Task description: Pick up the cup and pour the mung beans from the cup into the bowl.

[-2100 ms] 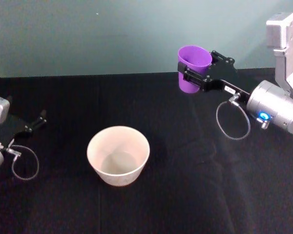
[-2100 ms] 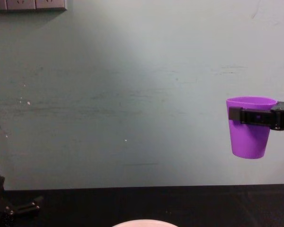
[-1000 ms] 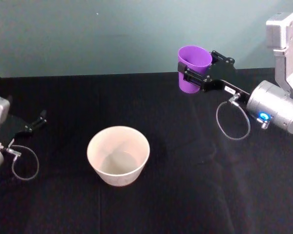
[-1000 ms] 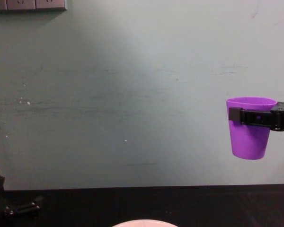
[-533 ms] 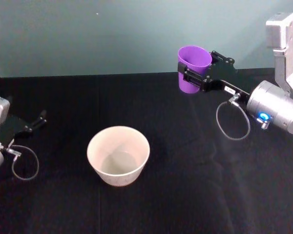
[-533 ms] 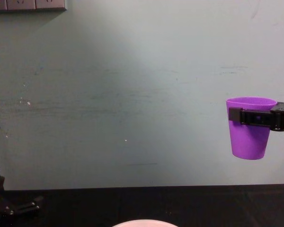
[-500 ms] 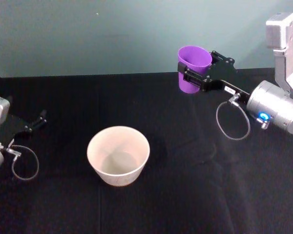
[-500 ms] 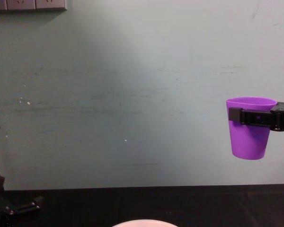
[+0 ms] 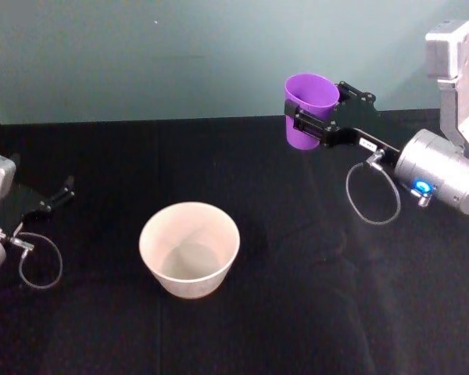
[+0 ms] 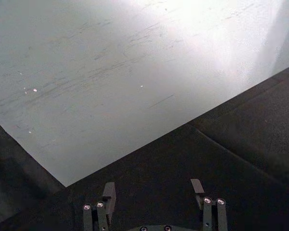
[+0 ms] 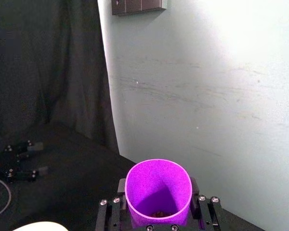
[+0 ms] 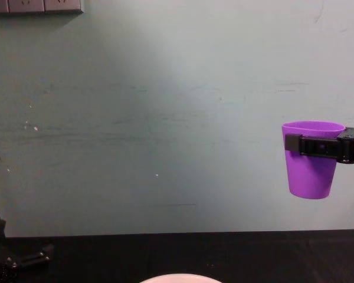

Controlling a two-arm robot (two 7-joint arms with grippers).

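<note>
My right gripper point(image 9: 317, 111) is shut on the purple cup point(image 9: 310, 105) and holds it upright in the air, high over the back right of the table. From the chest view the cup point(image 12: 310, 168) hangs level, with a black finger point(image 12: 316, 145) across its upper wall. Looking down into the cup point(image 11: 158, 185), I see a few mung beans point(image 11: 158, 213) at its bottom. The pale bowl point(image 9: 189, 208) stands on the table, left of the cup and nearer to me; its rim point(image 12: 177, 278) also shows. My left gripper point(image 10: 153, 190) rests open at the far left.
Black cloth point(image 9: 297, 312) covers the whole table. A pale teal wall point(image 12: 165, 118) rises just behind it, with a socket plate point(image 12: 35, 6) high up. A grey cable loop point(image 9: 371, 195) hangs from my right wrist and another loop point(image 9: 39, 262) from the left.
</note>
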